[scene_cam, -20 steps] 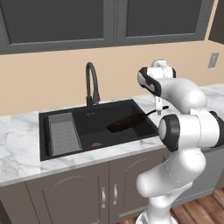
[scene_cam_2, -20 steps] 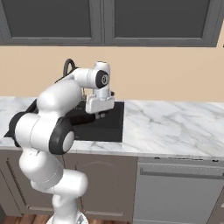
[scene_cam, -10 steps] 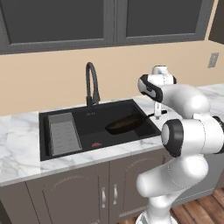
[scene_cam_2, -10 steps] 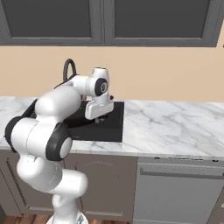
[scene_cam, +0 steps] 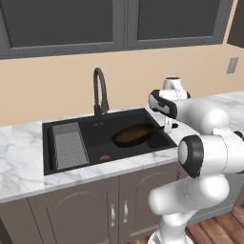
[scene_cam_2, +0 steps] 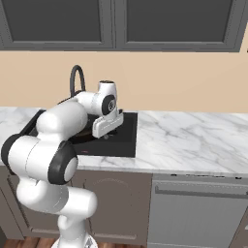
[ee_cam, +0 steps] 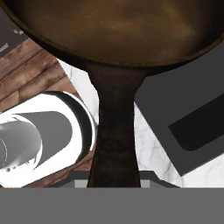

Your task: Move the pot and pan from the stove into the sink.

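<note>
The pan point(scene_cam: 132, 134), a shallow dark brown skillet with a rusty-brown inside, lies low in the right half of the black sink point(scene_cam: 93, 125). Its long black handle point(scene_cam: 159, 127) points right toward my gripper point(scene_cam: 167, 127), which is shut on it. In the hand view the handle point(ee_cam: 114, 127) runs up from my gripper point(ee_cam: 114, 181) to the pan's bowl point(ee_cam: 118, 26). I cannot tell whether the pan touches the basin floor. From the right base view my hand point(scene_cam_2: 107, 124) hangs over the sink point(scene_cam_2: 127, 138). The pot and the stove are out of view.
A grey ribbed tray insert point(scene_cam: 69, 145) fills the sink's left side, and a tall black arched faucet point(scene_cam: 99, 90) stands behind it. A small red thing point(scene_cam: 105, 157) lies on the basin floor. White marble counter point(scene_cam_2: 193, 138) stretches to the right, with dark cabinets above.
My hand has come down a little toward the sink's right edge, bringing the pan lower into the basin. The grip stays as it was.
</note>
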Robot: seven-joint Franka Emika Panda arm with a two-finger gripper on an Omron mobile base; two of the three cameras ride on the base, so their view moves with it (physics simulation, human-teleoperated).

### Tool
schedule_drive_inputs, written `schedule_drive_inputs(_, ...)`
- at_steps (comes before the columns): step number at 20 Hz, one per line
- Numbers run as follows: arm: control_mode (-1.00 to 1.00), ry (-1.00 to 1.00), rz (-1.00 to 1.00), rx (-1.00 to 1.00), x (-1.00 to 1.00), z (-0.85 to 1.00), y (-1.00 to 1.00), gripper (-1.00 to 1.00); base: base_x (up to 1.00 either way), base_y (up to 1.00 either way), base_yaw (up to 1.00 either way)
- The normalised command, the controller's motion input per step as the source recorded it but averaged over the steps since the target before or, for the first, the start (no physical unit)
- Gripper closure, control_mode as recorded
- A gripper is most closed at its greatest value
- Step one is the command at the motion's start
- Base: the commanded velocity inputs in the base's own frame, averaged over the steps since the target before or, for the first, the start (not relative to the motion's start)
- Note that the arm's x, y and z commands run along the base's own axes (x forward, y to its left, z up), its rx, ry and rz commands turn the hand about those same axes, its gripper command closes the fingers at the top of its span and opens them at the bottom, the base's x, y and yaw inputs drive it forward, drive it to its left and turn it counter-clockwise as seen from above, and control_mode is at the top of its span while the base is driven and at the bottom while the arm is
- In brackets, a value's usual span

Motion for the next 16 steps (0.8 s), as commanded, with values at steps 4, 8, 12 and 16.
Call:
schedule_drive_inputs(4, -1.0, -0.03, 0.0, -0.02, 0.21, -0.25, 0.19, 1.0, 0.0, 0.0, 0.0)
schedule_drive_inputs(8, -1.0, -0.04, 0.0, -0.02, 0.31, -0.2, 0.18, 1.0, 0.0, 0.0, 0.0)
schedule_drive_inputs(12, -1.0, -0.04, -0.02, -0.01, 0.38, -0.17, 0.12, 1.0, 0.0, 0.0, 0.0)
schedule_drive_inputs(16, -1.0, -0.02, -0.02, 0.0, 0.41, -0.18, 0.09, 1.0, 0.0, 0.0, 0.0)
